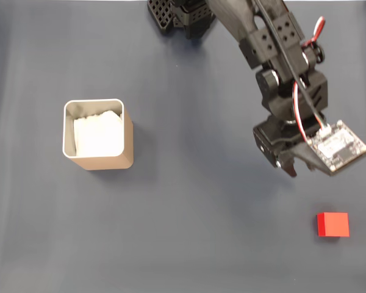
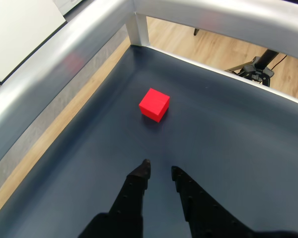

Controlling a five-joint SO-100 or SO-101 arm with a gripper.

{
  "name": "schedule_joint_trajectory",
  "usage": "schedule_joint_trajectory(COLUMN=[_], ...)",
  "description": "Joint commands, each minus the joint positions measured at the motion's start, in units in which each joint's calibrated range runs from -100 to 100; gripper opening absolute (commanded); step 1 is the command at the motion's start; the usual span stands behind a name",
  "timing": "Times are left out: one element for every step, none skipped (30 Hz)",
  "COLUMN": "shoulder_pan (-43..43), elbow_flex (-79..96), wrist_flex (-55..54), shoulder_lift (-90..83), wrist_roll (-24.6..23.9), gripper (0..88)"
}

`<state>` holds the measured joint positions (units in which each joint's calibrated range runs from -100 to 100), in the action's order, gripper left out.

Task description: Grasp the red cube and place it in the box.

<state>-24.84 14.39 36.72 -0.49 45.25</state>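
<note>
The red cube (image 1: 333,224) lies on the dark mat at the lower right of the fixed view; in the wrist view the red cube (image 2: 154,104) sits ahead of my fingertips, well apart from them. My gripper (image 1: 285,168) hangs above and to the left of the cube, pointing down. In the wrist view the gripper (image 2: 160,167) shows a narrow gap between its black fingers, with nothing in it. The tan box (image 1: 104,162), with a pale rim and white lining, stands far off at the left of the fixed view.
The arm's black base (image 1: 177,15) is at the top centre. In the wrist view a silver frame rail (image 2: 64,54) borders the mat beyond the cube, with wooden floor and a tripod (image 2: 256,67) behind it. Bare mat lies between box and cube.
</note>
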Motion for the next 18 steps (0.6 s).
schedule_joint_trajectory(shoulder_pan=[0.7, 0.8, 0.9, 0.9, 1.0, 1.1, 1.1, 1.2, 1.2, 1.2, 1.2, 1.2, 1.2, 1.2, 1.2, 1.2, 1.2, 1.2], elbow_flex=[-6.7, -8.1, -9.2, -10.3, -11.3, -12.3, -13.3, -14.7, -16.0, -17.4, -18.9, -20.2, -21.4, -22.6, -23.5, -24.5, -25.4, -26.4], wrist_flex=[-2.1, -2.1, -2.4, -2.9, -3.4, -3.9, -4.4, -4.8, -4.8, -4.8, -4.8, -4.8, -4.8, -4.8, -4.8, -4.8, -4.8, -4.7], shoulder_lift=[2.9, 4.3, 5.4, 6.6, 7.9, 9.1, 10.2, 11.7, 12.9, 14.1, 15.6, 16.9, 18.0, 19.2, 20.3, 21.2, 22.3, 23.2], wrist_roll=[0.4, 0.4, 0.3, 0.2, 0.2, 0.1, -0.1, -0.3, -0.5, -0.7, -0.9, -1.0, -1.1, -1.2, -1.2, -1.2, -1.2, -1.2], gripper=[15.2, 16.2, 17.1, 18.3, 19.5, 20.7, 21.8, 22.6, 23.1, 23.3, 23.4, 23.5, 23.6, 23.8, 24.1, 24.3, 24.6, 24.8])
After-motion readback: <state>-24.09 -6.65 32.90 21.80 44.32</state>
